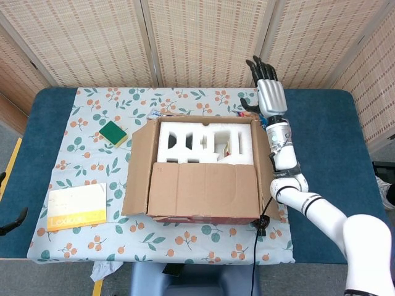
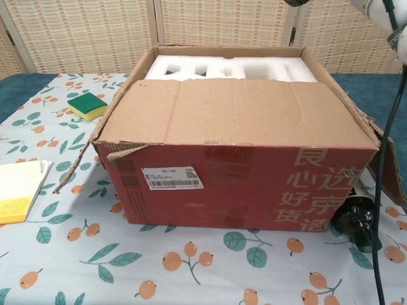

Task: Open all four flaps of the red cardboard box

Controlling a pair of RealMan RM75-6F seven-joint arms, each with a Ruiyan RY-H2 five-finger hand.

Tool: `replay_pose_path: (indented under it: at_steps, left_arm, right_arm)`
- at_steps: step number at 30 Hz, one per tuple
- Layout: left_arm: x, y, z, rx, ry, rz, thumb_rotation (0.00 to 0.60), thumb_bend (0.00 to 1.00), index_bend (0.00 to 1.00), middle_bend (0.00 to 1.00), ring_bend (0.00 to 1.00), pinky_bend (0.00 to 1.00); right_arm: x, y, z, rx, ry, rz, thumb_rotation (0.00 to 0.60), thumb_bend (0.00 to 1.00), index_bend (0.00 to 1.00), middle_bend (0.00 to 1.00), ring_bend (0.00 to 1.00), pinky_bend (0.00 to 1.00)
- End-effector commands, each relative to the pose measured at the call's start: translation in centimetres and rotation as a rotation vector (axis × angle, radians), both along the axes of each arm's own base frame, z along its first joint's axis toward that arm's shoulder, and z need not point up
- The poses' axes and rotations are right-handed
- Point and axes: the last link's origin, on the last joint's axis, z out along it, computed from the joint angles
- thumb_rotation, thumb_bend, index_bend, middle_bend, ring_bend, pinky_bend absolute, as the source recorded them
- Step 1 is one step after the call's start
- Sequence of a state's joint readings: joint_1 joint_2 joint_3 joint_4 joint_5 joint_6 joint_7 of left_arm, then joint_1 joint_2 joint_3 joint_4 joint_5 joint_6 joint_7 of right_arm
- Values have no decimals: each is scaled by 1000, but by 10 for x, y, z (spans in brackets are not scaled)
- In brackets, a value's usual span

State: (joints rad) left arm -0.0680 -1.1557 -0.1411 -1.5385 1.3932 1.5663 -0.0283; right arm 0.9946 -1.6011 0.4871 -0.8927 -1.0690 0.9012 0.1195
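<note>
Now right robot hand (image 1: 270, 97) flat, fingers extended, holding nothing, beyond far-right corner of red box (image 1: 203, 217).

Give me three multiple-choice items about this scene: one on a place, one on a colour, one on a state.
1. Where is the sponge?
A. left of the box
B. inside the box
C. on the book

2. What colour is the foam in the box?
A. black
B. white
C. blue

3. How does the near flap lie?
A. folded down outside the box
C. torn off on the cloth
B. over the opening, covering the front part

Answers:
1 A, since the sponge sits on the cloth beside the left flap.
2 B, since the head view shows white foam under the open part.
3 B, since in the chest view the flap lies flat over the top of the box.
</note>
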Motion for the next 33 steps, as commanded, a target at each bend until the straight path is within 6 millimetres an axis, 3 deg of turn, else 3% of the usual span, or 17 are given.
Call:
replay_pose_path:
  at_steps: [1,8,14,18,23,33]
  left_arm:
    - [2,2,-3,1,13,0,600,344,0,5,0,13]
    - [4,7,-10,-5,45,10,600,344,0,4,0,13]
    - [4,11,-12,-9,53,16,600,345,0,3,0,13]
    - [4,12,-12,-11,55,13,600,346,0,2,0,13]
    - [3,12,-11,-8,44,11,600,346,0,1,0,13]
    - [4,10,-10,-5,33,-3,600,347,0,1,0,0]
  right_arm:
    - [-19,81,41,268,-113,-31,600,367,0,0,0,0]
    - [-24,134,62,498,-229,-72,600,366,0,0,20,0]
    - [-30,151,64,654,-366,-129,600,366,0,0,50,25]
    - [-33,148,58,725,-505,-170,600,367,0,0,99,129]
    - [-33,139,42,802,-619,-202,600,367,0,0,134,150]
    - [-34,126,15,873,-656,-214,600,367,0,0,142,219]
